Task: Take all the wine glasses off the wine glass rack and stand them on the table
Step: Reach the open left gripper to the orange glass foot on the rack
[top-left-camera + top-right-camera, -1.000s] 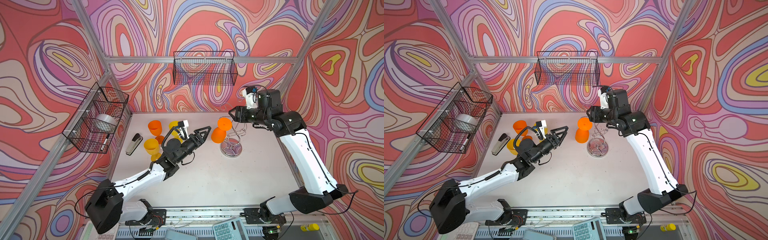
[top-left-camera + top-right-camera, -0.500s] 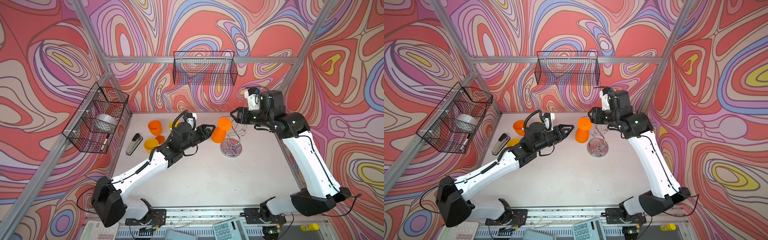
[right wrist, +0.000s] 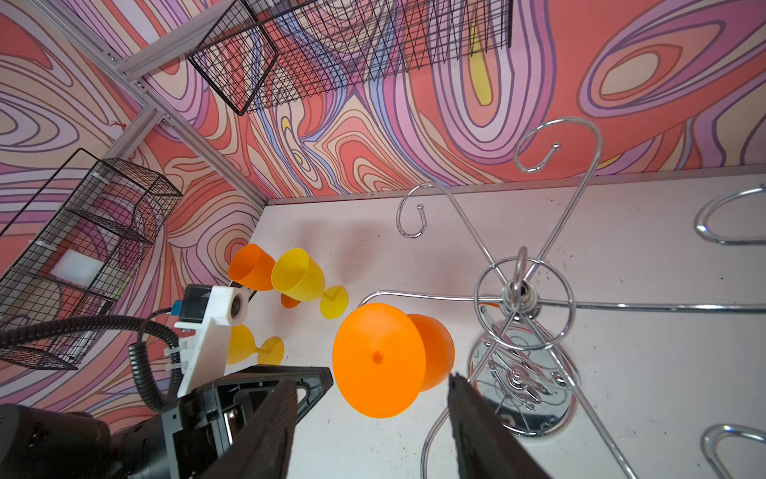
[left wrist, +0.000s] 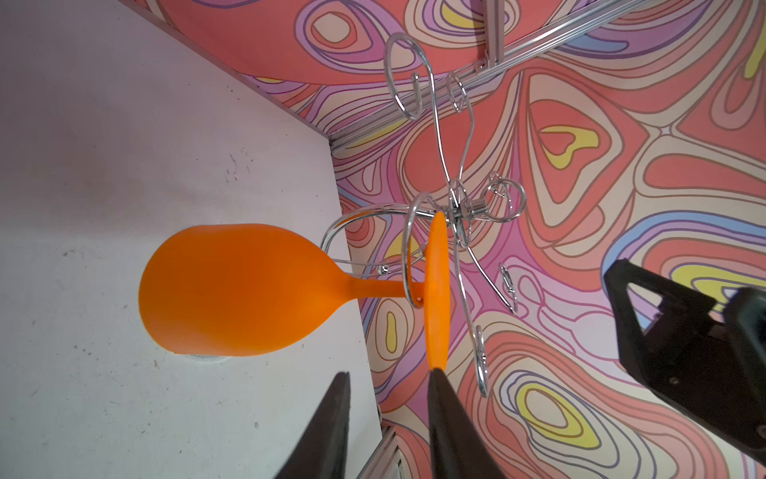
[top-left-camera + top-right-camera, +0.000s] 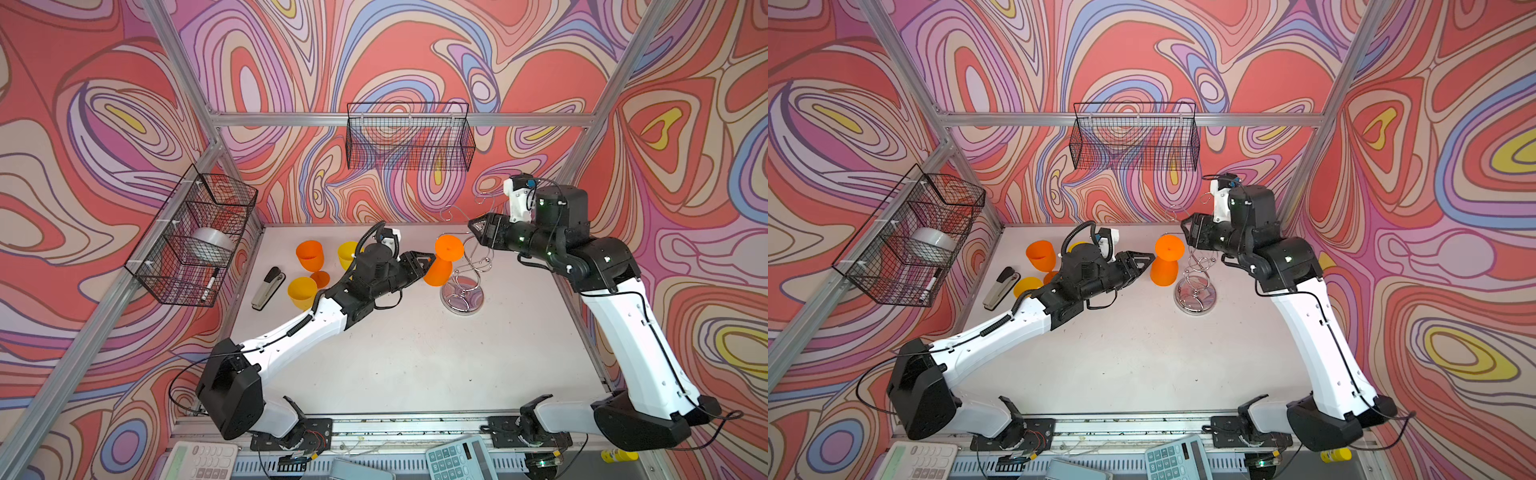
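Observation:
An orange wine glass [image 5: 436, 272] [image 5: 1165, 270] hangs upside down by its foot from a curled arm of the chrome wine glass rack [image 5: 463, 297] [image 5: 1196, 297]. My left gripper [image 5: 430, 259] [image 5: 1150, 257] points at the glass from the left, its tips just short of the bowl. In the left wrist view the glass [image 4: 240, 290] hangs ahead of the left gripper [image 4: 387, 375], open with nothing between the jaws; one fingertip [image 4: 435, 375] lines up with the foot's rim. My right gripper [image 5: 473, 226] [image 3: 372, 380] hovers open over the rack's top [image 3: 522, 290], beside the glass's foot [image 3: 377, 356].
An orange glass [image 5: 309, 255] and two yellow glasses [image 5: 347, 253] [image 5: 302, 291] stand at the back left, next to a stapler [image 5: 268, 286]. Black mesh baskets hang on the back wall [image 5: 409, 137] and the left wall [image 5: 191, 237]. Calculators [image 5: 457, 459] lie at the front edge.
My left gripper has swung right to the hanging glass, turned, and its jaws have narrowed. The right gripper has hardly moved.

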Tool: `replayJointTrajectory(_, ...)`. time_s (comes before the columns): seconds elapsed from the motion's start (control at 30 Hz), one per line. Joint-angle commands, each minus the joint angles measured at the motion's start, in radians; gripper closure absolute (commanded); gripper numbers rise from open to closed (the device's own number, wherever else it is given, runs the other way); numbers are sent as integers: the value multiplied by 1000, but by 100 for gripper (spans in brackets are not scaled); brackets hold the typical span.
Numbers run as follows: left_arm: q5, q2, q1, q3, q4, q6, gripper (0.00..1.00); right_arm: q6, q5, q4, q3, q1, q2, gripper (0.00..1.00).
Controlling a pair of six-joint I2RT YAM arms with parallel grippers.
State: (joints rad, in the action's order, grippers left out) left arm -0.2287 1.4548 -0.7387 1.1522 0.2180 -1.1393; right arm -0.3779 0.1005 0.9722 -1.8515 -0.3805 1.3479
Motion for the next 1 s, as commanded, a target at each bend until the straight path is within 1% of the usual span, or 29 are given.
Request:
replayJointTrajectory(0.0,-9,7,-2,3,77,-33,68,-3,-11,-22,12,-2,-15,39)
replayJointTrajectory(0.53,-17,53,-17,44,124,-39,68,8,-3,-41,41,-3,-28,38)
replayJointTrajectory(0.97,-18,84,-27,61,155,-54,72,11,-6,-49,51,-2,-35,38)
